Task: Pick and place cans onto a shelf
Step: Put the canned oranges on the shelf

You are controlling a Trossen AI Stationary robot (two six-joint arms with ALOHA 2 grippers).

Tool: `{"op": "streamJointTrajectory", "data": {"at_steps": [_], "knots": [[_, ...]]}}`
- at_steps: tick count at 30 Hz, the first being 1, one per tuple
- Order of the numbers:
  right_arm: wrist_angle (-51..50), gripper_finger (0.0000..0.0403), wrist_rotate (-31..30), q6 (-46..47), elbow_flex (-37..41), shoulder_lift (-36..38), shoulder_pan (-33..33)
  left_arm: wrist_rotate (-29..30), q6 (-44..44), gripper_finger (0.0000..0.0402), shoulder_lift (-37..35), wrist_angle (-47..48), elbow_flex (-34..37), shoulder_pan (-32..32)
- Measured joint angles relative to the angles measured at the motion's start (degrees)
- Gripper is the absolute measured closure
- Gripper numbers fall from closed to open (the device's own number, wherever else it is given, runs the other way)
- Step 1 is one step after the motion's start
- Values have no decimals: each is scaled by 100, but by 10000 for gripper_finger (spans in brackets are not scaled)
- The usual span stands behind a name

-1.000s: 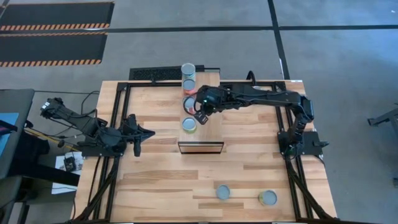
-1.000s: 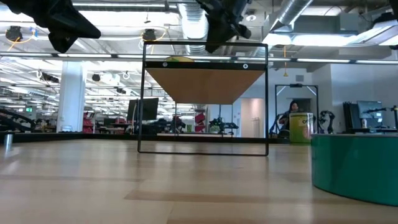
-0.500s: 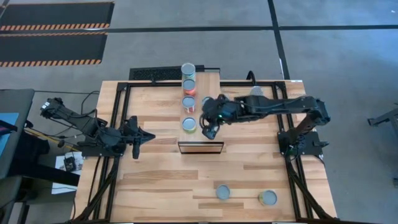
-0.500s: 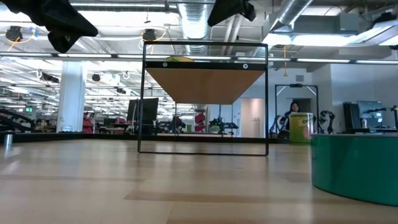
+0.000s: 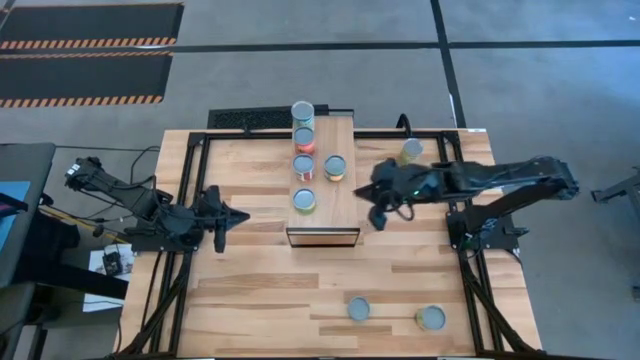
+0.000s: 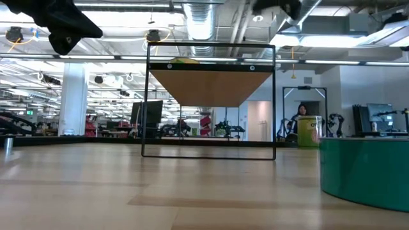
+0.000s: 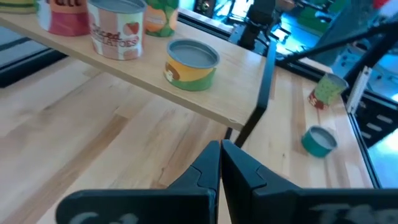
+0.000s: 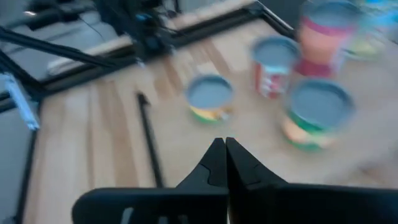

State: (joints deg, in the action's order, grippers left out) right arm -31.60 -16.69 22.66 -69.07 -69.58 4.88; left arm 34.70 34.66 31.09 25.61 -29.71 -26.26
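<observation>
The shelf [image 5: 345, 200] stands mid-table, running from near to far. Several cans stand on its top: a row along its left side [image 5: 303, 166] and a green-and-yellow can [image 5: 335, 167] beside that row. Another can [image 5: 411, 150] stands on the table at the right, and two more [image 5: 358, 309] [image 5: 431, 318] stand near the front edge. My right gripper [image 5: 380, 220] hangs shut and holds nothing, in the air just right of the shelf. My left gripper [image 5: 240, 213] is shut and holds nothing left of the shelf, pointing at it [image 7: 221, 149].
A black frame rail [image 5: 190, 190] runs along each side of the slatted tabletop. In the low view a green can [image 6: 364, 172] looms close at the right, and the shelf's dark end frame [image 6: 211, 153] stands in the middle. Bare wood lies between the shelf and the front cans.
My right gripper has drawn back from above the shelf toward the table's right edge, staying high. The green-and-yellow can that it covered now stands in plain view on the shelf top. My left arm has kept still.
</observation>
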Motion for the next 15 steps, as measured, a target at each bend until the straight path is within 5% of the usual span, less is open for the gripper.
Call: {"op": "streamJointTrajectory", "data": {"at_steps": [6,15], "knots": [[-1349,400,73,175,515,784,-833,427,137,401,2,2,0,0],[-2327,390,504,-398,990,854,-2777,875,319,401,2,50,0,0]]}}
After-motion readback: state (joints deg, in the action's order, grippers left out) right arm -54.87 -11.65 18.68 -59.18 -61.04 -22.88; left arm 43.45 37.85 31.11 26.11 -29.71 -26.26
